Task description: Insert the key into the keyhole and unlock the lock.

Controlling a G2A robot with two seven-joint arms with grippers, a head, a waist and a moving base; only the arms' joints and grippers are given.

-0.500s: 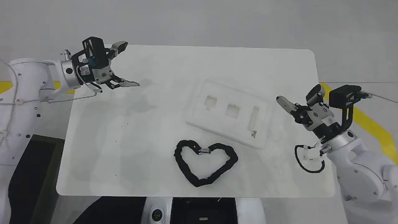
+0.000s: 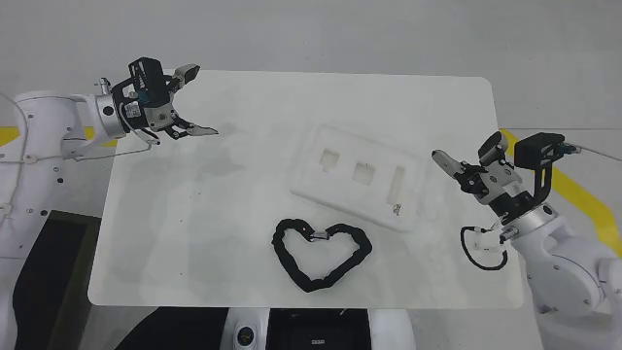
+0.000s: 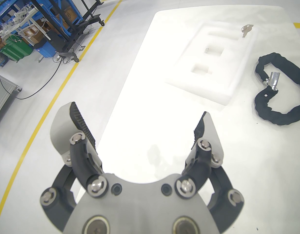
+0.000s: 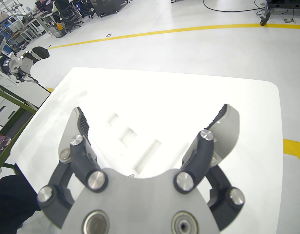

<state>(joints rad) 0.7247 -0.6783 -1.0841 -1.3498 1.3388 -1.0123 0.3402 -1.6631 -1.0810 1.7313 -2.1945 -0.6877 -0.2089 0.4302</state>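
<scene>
Both claws stand wide apart with nothing between the pads. My left gripper (image 2: 202, 101) hangs over the far left corner of the table (image 2: 194, 243), well apart from everything on it. My right gripper (image 2: 463, 158) sits over the table's right side, just beside the right end of the foam tray (image 2: 313, 177). I can see the key (image 2: 396, 208) lying flat on the tray's near right rim, just beyond the end of the long slot. Near the tray's near side the chain lock (image 3: 279, 121) lies on the table, curled into a heart, its metal lock body (image 2: 317, 234) at the notch on the side facing the tray. Key and lock are apart, and neither claw touches them.
</scene>
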